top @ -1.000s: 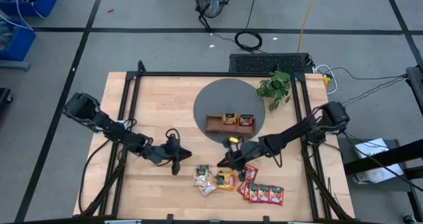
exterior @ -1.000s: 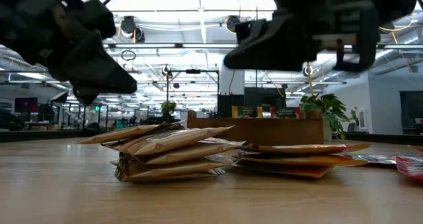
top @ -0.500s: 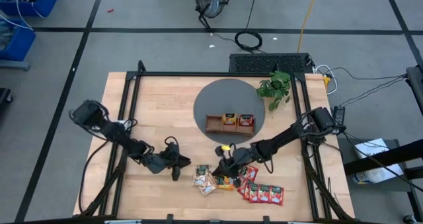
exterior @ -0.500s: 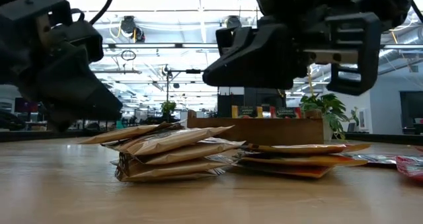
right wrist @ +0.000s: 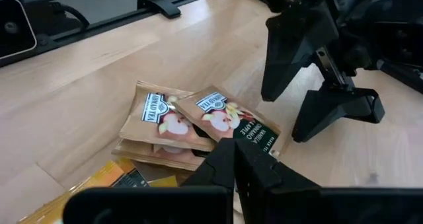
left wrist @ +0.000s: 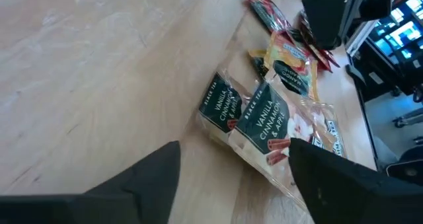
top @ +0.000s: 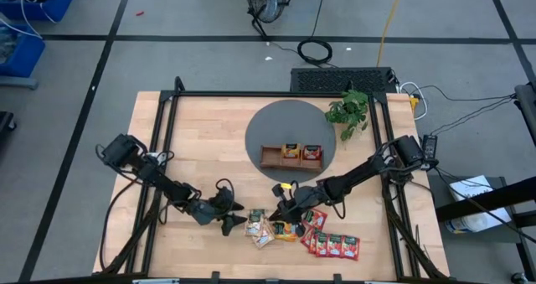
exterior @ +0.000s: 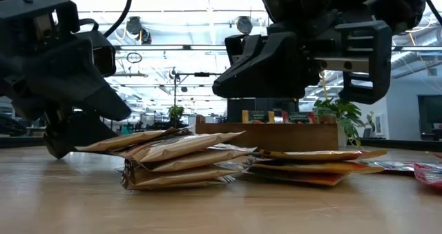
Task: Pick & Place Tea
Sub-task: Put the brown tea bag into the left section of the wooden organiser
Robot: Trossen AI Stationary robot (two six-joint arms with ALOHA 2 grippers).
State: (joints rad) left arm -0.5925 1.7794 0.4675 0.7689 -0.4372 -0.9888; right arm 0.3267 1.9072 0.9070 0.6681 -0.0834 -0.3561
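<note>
At the desk's front edge, the left gripper (top: 237,224) stands wide open and empty, just beside the pale tea sachets (top: 259,228) (nearest arm). Over them the right gripper (top: 276,214) hovers, shut on nothing.

Sachets at front of surface (top: 193,142), tray behind.
Left gripper (top: 235,224) just left of the tea (top: 261,227); right gripper (top: 278,214) above it; tray (top: 290,156) behind, plant (top: 348,112) farther back right.

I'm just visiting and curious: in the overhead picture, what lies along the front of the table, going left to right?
Left gripper → pale sachets → orange sachets → red sachets.
</note>
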